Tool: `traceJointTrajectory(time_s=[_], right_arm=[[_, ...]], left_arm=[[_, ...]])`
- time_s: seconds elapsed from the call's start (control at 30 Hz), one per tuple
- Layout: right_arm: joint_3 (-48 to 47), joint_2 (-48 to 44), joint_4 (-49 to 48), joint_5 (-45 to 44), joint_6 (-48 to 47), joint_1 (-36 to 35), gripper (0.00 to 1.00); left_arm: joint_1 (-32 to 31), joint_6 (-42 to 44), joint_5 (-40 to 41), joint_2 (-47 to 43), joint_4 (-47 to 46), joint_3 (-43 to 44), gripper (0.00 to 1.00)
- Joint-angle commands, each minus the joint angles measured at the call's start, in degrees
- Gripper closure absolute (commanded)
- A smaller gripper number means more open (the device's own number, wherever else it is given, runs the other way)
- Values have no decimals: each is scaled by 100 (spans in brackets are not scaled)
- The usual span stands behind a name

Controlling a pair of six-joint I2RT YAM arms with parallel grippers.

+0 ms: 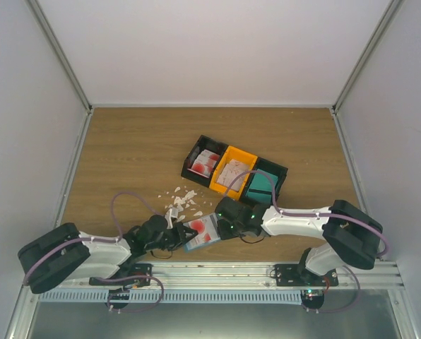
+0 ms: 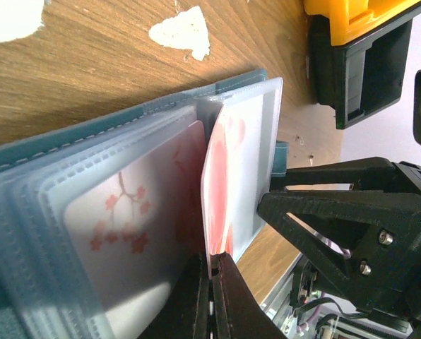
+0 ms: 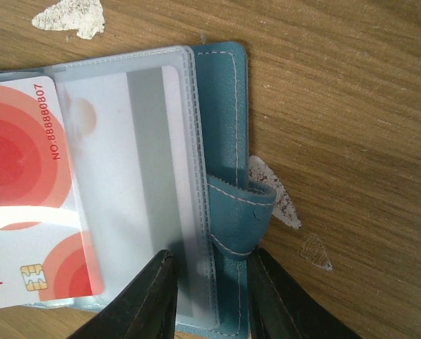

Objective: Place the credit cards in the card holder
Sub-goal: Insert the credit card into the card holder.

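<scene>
The dusty-blue card holder [image 1: 198, 236] lies open on the table between the two grippers. My left gripper [image 2: 215, 263] is shut on a white credit card with red print [image 2: 221, 176], held edge-on at the mouth of a clear pocket [image 2: 263, 134]. A blossom-print card [image 2: 126, 219] sits in a neighbouring pocket. My right gripper [image 3: 209, 296] is part open around the holder's [image 3: 221, 106] strap edge [image 3: 240, 212]. In the right wrist view a red-circle card [image 3: 27, 176] and a card with a dark stripe [image 3: 143, 162] show.
A row of bins stands behind: a black one [image 1: 194, 157] and an orange one [image 1: 244, 157] with more cards, and a black one holding a teal block [image 1: 261, 186]. White scraps [image 1: 182, 196] lie left of the holder. The table's front rail [image 1: 210, 272] is close.
</scene>
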State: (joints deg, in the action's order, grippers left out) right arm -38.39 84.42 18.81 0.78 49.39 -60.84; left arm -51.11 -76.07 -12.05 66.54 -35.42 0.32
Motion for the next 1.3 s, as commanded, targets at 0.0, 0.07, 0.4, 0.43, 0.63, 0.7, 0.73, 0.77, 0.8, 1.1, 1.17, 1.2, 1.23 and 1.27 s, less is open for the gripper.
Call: traceJointTrajectory(time_s=[0.0,0.07,0.4,0.43,0.63,0.7,0.73,0.77,0.8,1.1,1.17,1.2,1.23,1.27], right_arm=[[267,171,220,217,88,-68,72],[302,147,202,231,101,-69,72],[407,128,36,351,108,-68,73],[416,135,23,357,108,-68,73],[477,173,-73,401,118,-68,73],[497,172,-91,418,123,-68,73],[506,166,-115,430,114,-68,73],[514,171,-134,448,112,-68,73],[524,172,-156,468,103,-68,73],[596,189,-306,643,70,-69,79],[605,189,-321,639,78,-68,79],[605,182,-311,626,80,-68,79],[605,172,-308,607,87,-68,79],[598,159,-294,580,94,-68,79]], left_arm=[[-89,-1,239,364,-514,-465,100],[-136,-39,273,491,-578,-449,100],[-280,-41,265,873,-633,-242,100],[-291,-90,261,910,-592,-223,100],[-294,-282,283,1118,-679,-186,100],[-294,-242,301,1176,-697,-119,100],[-294,-214,312,1217,-695,-112,100],[-294,-186,332,1253,-694,-111,100],[-294,-154,353,1298,-694,55,100],[-303,89,277,2043,-756,524,95],[-303,146,209,2204,-847,580,94],[-303,180,149,2274,-890,614,94],[-303,234,100,2336,-930,649,92],[-303,262,48,2389,-951,691,91]])
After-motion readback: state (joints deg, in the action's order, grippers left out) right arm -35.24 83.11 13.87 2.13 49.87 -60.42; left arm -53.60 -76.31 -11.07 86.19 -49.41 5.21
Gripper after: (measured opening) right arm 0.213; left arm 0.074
